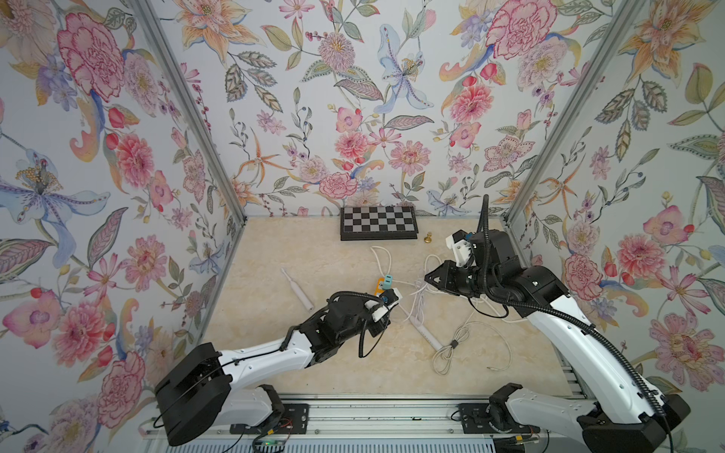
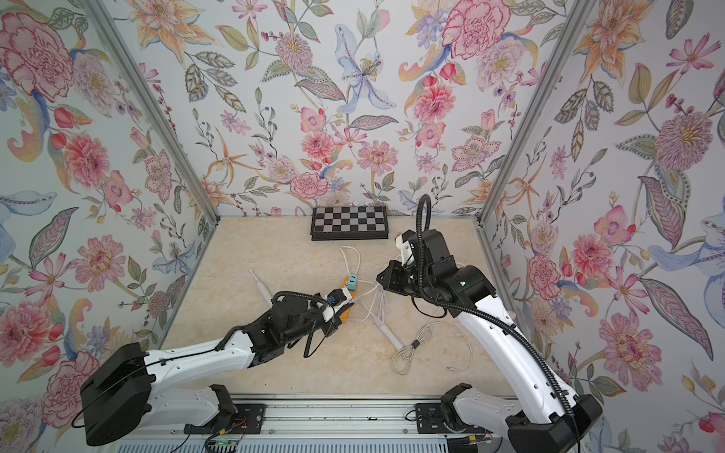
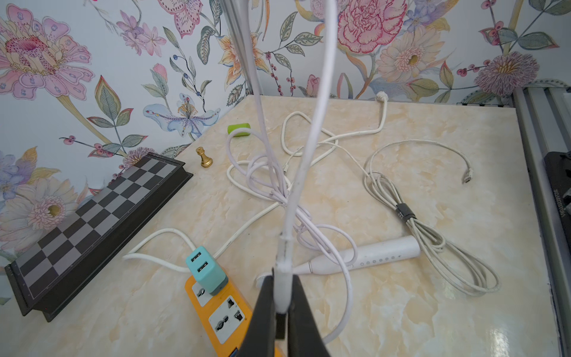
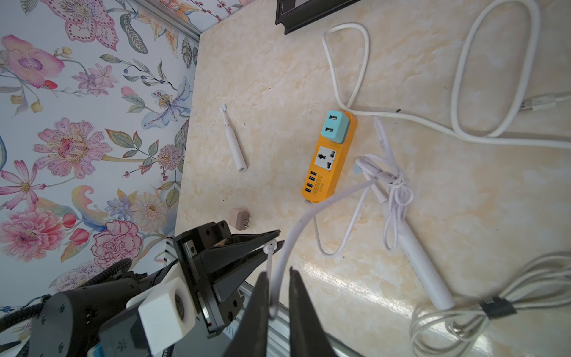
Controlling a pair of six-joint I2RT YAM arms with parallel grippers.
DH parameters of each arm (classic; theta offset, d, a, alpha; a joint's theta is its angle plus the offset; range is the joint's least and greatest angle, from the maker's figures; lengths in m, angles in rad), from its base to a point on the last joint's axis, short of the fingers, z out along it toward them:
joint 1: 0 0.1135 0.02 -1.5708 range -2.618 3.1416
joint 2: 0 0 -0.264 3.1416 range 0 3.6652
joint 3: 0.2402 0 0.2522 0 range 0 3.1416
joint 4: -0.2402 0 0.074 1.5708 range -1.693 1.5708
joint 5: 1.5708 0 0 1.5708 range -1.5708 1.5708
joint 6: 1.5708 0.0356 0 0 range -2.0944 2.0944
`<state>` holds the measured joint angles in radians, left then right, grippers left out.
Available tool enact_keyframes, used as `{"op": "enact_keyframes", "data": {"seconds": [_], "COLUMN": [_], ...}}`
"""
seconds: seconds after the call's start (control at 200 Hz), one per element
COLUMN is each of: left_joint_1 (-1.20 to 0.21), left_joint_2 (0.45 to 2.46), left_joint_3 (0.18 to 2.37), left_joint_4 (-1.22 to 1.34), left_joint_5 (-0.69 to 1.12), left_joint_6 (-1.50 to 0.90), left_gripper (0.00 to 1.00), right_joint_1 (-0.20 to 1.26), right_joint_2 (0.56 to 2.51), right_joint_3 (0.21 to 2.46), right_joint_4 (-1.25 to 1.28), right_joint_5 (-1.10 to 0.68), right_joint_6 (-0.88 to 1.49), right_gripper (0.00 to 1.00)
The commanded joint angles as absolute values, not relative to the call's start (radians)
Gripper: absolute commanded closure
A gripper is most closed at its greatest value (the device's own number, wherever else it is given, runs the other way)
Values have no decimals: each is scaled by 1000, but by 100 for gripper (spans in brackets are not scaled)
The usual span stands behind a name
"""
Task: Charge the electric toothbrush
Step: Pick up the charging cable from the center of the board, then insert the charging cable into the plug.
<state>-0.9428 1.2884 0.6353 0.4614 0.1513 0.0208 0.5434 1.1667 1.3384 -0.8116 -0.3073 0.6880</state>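
Two white electric toothbrushes lie on the marble table: one alone, the other under a knotted white charging cable. My left gripper is shut on that cable's white plug end, above the orange power strip with its teal USB adapter. From there the cable rises to my right gripper, which hangs higher. Its jaws stand slightly apart, and a loop of the cable hangs loose between them.
A folded chessboard and a gold chess piece sit by the back wall. A tied bundle of grey-white cable lies front right. A pink plug adapter and a green object rest near the table's edges.
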Motion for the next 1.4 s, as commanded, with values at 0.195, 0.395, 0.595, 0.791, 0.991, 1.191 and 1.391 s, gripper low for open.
{"op": "enact_keyframes", "data": {"seconds": [0.195, 0.395, 0.595, 0.791, 0.991, 1.191, 1.391], "left_joint_1": [-941, -942, -942, -941, -942, -942, -941], "left_joint_2": [1255, 1248, 1249, 1261, 1260, 1259, 1219], "left_joint_3": [648, 679, 684, 687, 695, 689, 654], "left_joint_4": [548, 521, 532, 541, 523, 532, 523], "left_joint_5": [233, 260, 280, 291, 274, 258, 177], "left_joint_6": [-127, -149, -161, -166, -154, -151, -185], "left_gripper": [100, 100, 100, 100, 100, 100, 61], "right_joint_1": [629, 643, 672, 673, 673, 681, 712], "right_joint_2": [1146, 1142, 1168, 1187, 1188, 1191, 1244], "right_joint_3": [1217, 1152, 1130, 1129, 1105, 1114, 1171], "right_joint_4": [-629, -625, -578, -545, -544, -544, -545], "right_joint_5": [-447, -387, -384, -384, -363, -322, -166], "right_joint_6": [665, 658, 662, 665, 660, 658, 693], "right_gripper": [50, 51, 63, 74, 86, 97, 100]}}
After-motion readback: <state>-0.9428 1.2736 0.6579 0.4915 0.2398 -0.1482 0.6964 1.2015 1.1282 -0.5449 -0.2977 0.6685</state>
